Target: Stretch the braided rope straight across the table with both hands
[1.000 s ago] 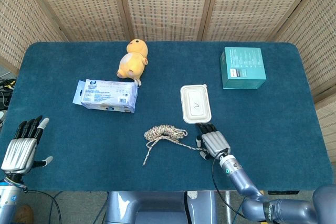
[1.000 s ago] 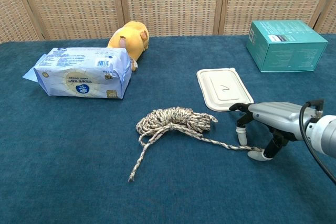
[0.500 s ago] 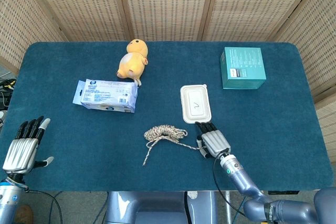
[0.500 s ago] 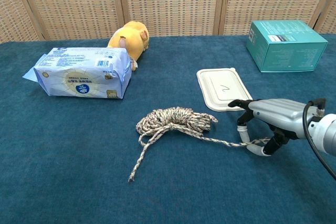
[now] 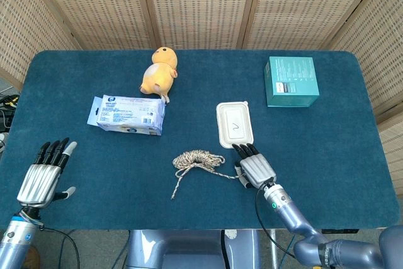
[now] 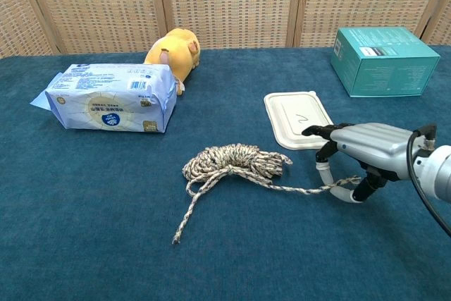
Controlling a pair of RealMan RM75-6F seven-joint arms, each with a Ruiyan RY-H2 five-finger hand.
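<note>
The braided rope (image 5: pixel 198 159) lies in a loose coil (image 6: pixel 236 160) at the table's middle, with one tail trailing toward the front left. The other tail runs right and rises slightly into my right hand (image 6: pixel 366 149). That hand (image 5: pixel 255 169) is palm down at table level just right of the coil and pinches the rope's end between thumb and a finger. My left hand (image 5: pixel 41 181) shows only in the head view, at the front left corner of the table. It is far from the rope, its fingers straight and apart, holding nothing.
A white lidded tray (image 5: pixel 234 124) (image 6: pixel 299 119) sits just behind my right hand. A blue wipes pack (image 5: pixel 129 113) (image 6: pixel 113 96) and a yellow plush (image 5: pixel 159 72) (image 6: pixel 174 51) lie at the back left. A teal box (image 5: pixel 291 81) (image 6: pixel 384 51) stands at the back right.
My right hand has closed thumb and finger on the rope's right end and lifted it slightly off the cloth. My left hand has moved forward and rightward over the table.
</note>
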